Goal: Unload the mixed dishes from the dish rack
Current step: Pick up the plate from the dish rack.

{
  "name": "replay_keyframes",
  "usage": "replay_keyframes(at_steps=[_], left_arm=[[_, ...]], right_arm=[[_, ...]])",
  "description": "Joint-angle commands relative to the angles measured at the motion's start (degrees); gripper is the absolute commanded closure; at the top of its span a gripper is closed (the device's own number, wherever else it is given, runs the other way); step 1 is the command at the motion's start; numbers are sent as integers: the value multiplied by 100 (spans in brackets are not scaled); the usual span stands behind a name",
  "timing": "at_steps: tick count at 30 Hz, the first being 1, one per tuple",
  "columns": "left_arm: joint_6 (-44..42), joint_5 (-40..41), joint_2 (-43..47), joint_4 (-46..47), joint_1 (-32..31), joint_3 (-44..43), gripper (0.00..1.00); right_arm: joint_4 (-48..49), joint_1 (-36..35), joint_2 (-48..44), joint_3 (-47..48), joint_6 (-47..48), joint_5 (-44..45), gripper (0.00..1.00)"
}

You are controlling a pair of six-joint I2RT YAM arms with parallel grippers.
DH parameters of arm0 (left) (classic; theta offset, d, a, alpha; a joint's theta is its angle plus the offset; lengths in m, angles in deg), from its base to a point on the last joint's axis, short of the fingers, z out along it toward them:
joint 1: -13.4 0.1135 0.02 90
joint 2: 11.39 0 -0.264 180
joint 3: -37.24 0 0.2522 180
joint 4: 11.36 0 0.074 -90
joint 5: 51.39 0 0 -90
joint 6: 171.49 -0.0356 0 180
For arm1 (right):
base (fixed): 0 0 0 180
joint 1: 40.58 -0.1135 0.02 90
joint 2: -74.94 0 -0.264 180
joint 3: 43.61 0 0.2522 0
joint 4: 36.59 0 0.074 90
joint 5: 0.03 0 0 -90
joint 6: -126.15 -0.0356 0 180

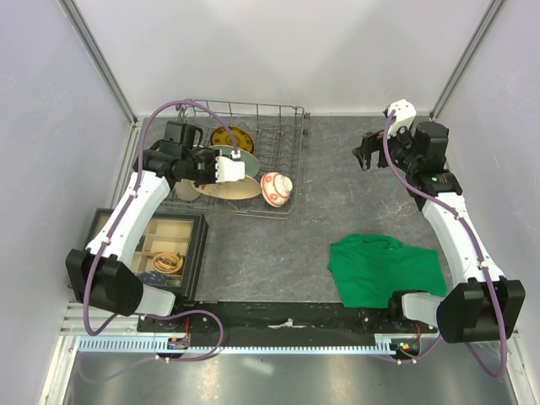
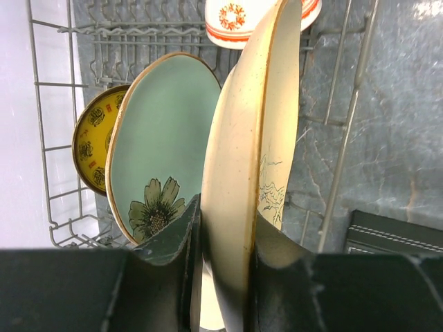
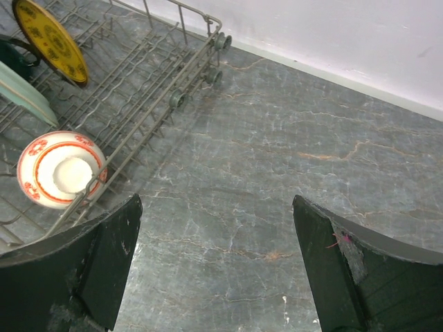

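- Left tool [image 2: 227,225] is pinching the cream plate [image 2: 242,138], which is standing on edge in the rack [image 1: 292,135].
- Mint plate [image 2: 166,124] is leaning just beside it, with the yellow plate [image 2: 93,138] behind and the bowl [image 1: 277,189] near.
- Right tool [image 3: 216,207] is hanging spread over the worktop [image 3: 311,138].

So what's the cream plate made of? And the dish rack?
The cream plate looks like glazed ceramic: smooth, slightly shiny and speckled, with a brown rim. It may be stoneware, but that is hard to tell. The dish rack looks like thin grey metal wire, dull rather than shiny.
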Motion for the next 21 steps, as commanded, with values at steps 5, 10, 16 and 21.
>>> replay_keyframes(at_steps=[5, 10, 16, 21], left_arm=[[1201, -773, 595, 318, -20, -587, 98], [2248, -1212, 569, 397, -20, -921, 98], [3434, -1679, 561, 827, -11, -912, 98], [3972, -2143, 525, 1091, -20, -886, 99]], right_arm=[[132, -59, -102, 100, -4, -836, 2], [158, -393, -321, 135, -162, -1485, 5], [255, -1086, -410, 118, -40, -2049, 7], [-139, -1983, -156, 381, 382, -1900, 8]])
